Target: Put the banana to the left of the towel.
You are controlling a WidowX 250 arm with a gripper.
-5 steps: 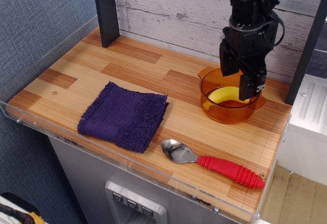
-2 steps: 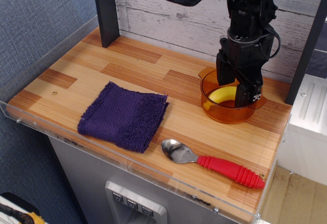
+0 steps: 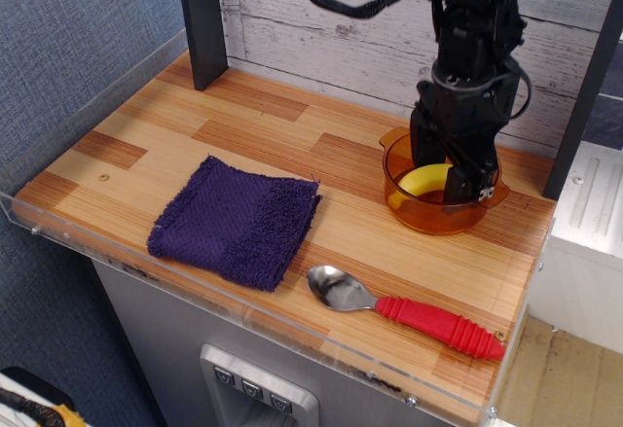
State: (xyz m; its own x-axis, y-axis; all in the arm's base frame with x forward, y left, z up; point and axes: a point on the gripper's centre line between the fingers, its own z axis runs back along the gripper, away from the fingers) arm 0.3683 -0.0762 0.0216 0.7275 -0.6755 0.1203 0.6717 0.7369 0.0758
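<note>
Black and tall, the gripper reaches down into an orange bowl. Its fingers go inside the bowl, one on each side of the banana. The fingers look spread apart, but it is too hard to see if they are squeezing the banana, so one cannot tell if the gripper is holding it or not.

The banana is yellow and lies in the bowl. Only its left part shows, because the gripper hides the rest. The bowl is see-through and sits at the back right of the table, close to the white wood wall.

The towel is dark purple and lies flat near the front left part of the table. It is well apart from the bowl. The banana is to the right of the towel and farther back.

A spoon lies near the front edge, on the right. It has a shiny metal scoop and a red handle. The scoop end is just beside the right corner of the towel, but they do not touch. A dark post stands at the back left of the table.
</note>
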